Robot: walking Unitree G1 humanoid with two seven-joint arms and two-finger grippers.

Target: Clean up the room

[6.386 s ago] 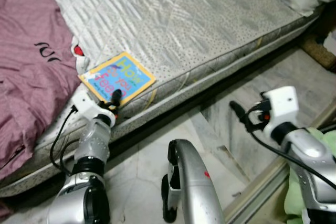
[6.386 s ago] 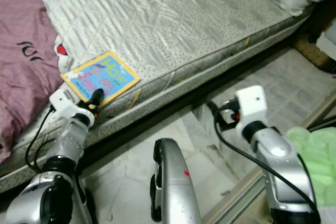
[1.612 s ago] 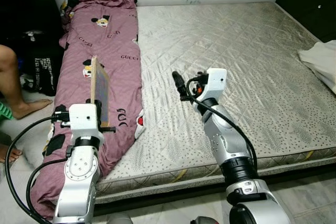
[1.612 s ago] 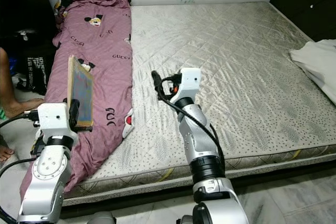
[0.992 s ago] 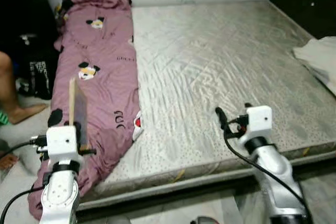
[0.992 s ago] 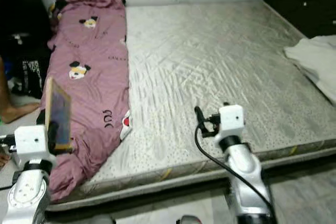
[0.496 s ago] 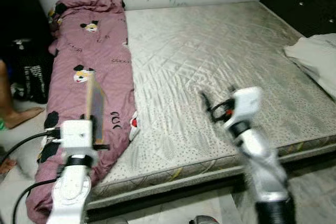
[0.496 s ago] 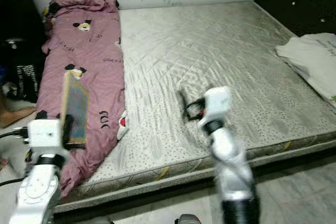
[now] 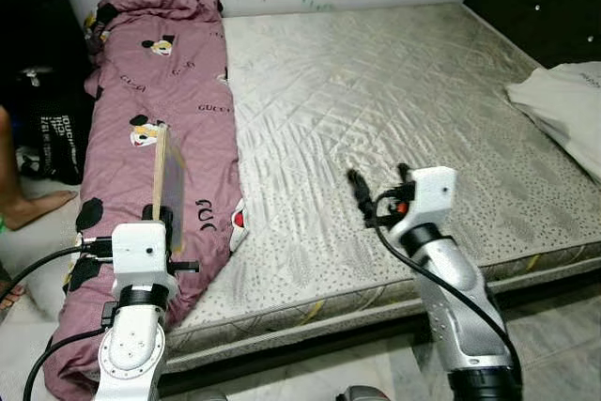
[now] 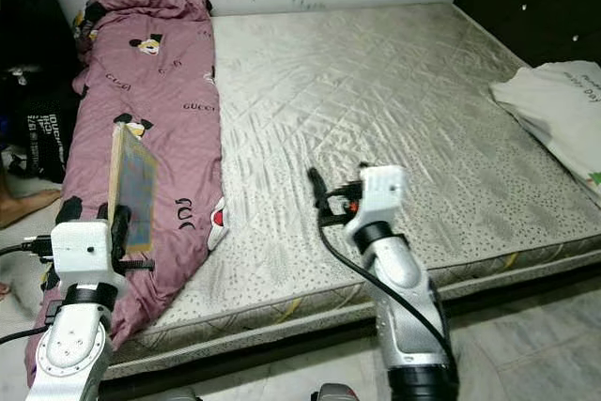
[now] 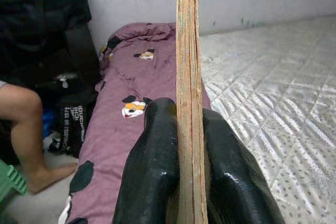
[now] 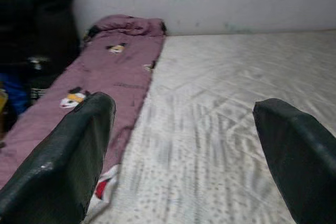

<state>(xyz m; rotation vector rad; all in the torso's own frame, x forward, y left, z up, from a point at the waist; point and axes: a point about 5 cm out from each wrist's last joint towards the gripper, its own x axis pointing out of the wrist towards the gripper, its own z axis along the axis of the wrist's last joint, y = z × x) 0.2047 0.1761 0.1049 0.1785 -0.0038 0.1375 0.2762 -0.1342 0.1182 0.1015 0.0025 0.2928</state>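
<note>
A thin picture book (image 9: 169, 178) stands upright on edge, its blue cover (image 10: 134, 187) facing right. My left gripper (image 11: 190, 129) is shut on its lower edge, held above the front end of the purple blanket (image 9: 160, 72). The book's worn page edge (image 11: 187, 51) rises between the two black fingers (image 11: 155, 166). My right gripper (image 9: 378, 183) hovers open and empty over the front part of the grey quilted mattress (image 9: 376, 82), its fingers (image 12: 63, 156) wide apart and pointing toward the blanket.
A person's bare leg (image 9: 17, 180) and a dark bag (image 9: 47, 133) are on the floor left of the bed. A white pillow or cloth (image 9: 563, 100) lies at the mattress's right edge. Pale tiled floor (image 10: 526, 326) runs along the bed's front.
The book, flat on the mattress edge 6.4 s ago, is now lifted upright in my left gripper. The view has risen and shifted. My right arm has swung about over the mattress front.
</note>
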